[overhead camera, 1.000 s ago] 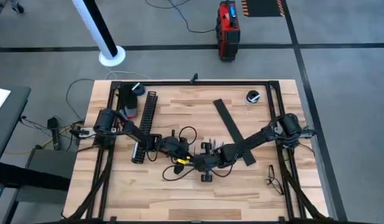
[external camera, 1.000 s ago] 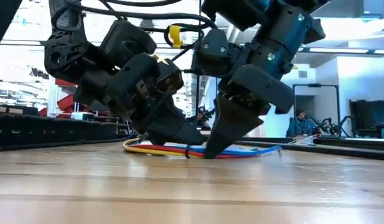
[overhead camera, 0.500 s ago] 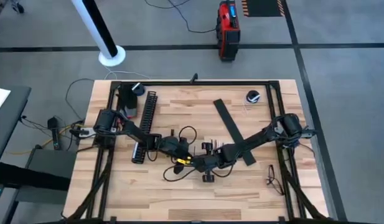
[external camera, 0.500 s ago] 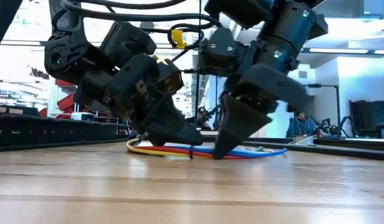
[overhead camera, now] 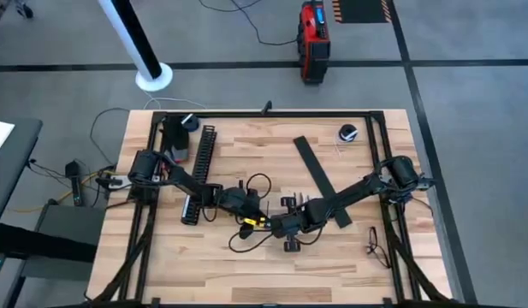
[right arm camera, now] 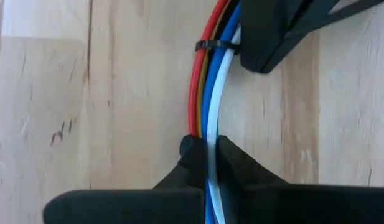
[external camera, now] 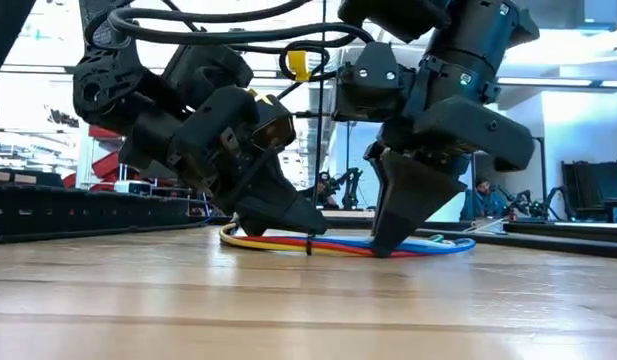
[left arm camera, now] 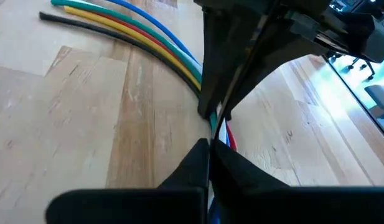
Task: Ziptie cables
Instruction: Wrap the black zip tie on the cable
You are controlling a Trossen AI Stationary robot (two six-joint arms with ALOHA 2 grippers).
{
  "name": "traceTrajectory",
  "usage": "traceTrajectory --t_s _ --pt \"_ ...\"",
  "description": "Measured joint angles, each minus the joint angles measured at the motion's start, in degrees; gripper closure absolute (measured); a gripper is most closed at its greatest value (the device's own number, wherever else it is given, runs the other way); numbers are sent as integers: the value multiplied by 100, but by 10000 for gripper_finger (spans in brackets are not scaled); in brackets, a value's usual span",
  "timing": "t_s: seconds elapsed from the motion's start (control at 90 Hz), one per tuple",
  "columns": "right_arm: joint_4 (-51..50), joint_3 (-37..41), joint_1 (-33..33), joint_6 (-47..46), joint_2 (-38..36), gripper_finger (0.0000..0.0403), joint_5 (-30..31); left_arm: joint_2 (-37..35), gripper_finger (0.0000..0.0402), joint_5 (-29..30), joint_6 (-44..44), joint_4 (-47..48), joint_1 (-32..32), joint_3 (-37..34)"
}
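One zip tie (right arm camera: 211,46) already binds the cables (right arm camera: 207,99); the right (right arm camera: 208,152) claw clamps the bundle on the counter (external camera: 308,300), and the left claw is closed on the zip tie.

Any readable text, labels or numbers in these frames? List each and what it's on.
None readable.
Red case on the floor past the table: markings too small to read.
Hazard-striped mat on the floor: stripes only, no words.
Cables and zip tie: no print visible.
Left gripper and right gripper: no legible labels.
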State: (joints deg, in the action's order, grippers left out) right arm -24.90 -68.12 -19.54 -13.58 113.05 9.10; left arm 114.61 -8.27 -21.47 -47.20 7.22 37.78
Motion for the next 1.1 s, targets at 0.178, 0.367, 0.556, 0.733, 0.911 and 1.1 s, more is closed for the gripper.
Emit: traceTrajectory --t_s 0.178,0.367,0.556,0.733,0.911,1.1 --pt "-14 9 1 71 -38 399 -23 2 401 0 -15 0 0 0" --pt "-40 15 6 185 -47 395 -117 2 401 0 -34 -10 0 0" --pt "12 20 39 129 -47 368 -166 2 401 -5 -49 -35 0 -2" --pt "54 20 62 105 -50 334 -214 -17 379 -63 6 -42 4 -2" --pt "105 22 56 144 -50 307 -227 -16 323 -104 -6 -385 -2 -4" --pt "113 22 51 171 -50 285 -227 -2 276 -207 -258 -753 -34 -12"
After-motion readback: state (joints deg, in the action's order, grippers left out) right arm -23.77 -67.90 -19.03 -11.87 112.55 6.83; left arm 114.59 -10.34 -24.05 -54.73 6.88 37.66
